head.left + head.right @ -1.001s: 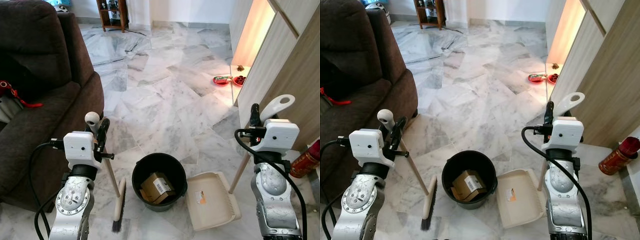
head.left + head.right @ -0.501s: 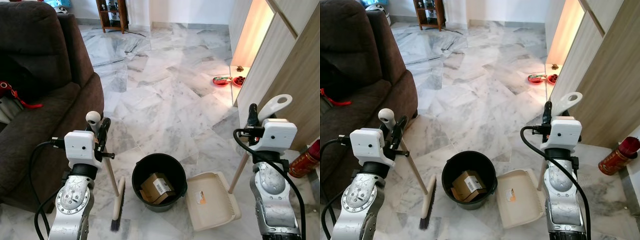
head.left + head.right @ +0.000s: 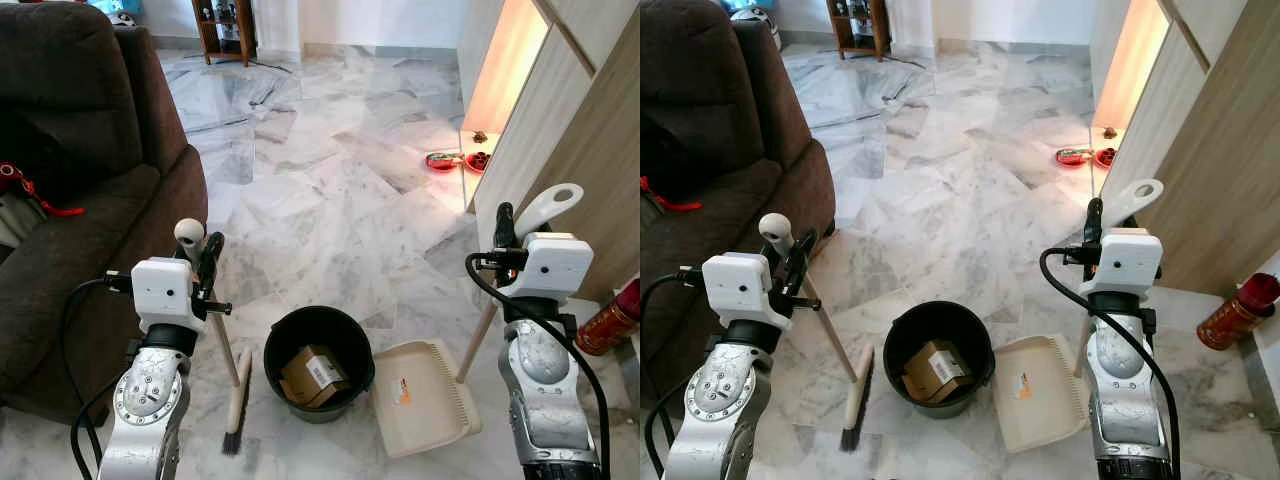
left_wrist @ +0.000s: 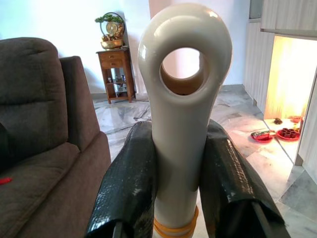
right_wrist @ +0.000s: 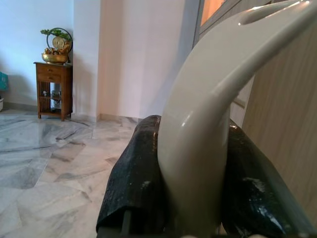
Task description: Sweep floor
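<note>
1. Your left gripper (image 4: 181, 168) is clamping one broom handle (image 4: 184, 99) between both fingers (image 4: 131, 183); the broom head (image 3: 237, 402) is resting on the marble floor (image 3: 330, 200) beside the sofa (image 3: 80, 190).
2. Your right gripper (image 5: 190, 173) is squeezing the one dustpan's handle (image 5: 208, 119); the dustpan (image 3: 425, 397) is sitting on the floor, touching the one black bucket (image 3: 318, 360).
3. One cardboard box (image 3: 312, 374) is lying inside that bucket.
4. Farther off, two red dishes (image 3: 455, 160) are sitting at the cabinet's (image 3: 560, 130) foot.
</note>
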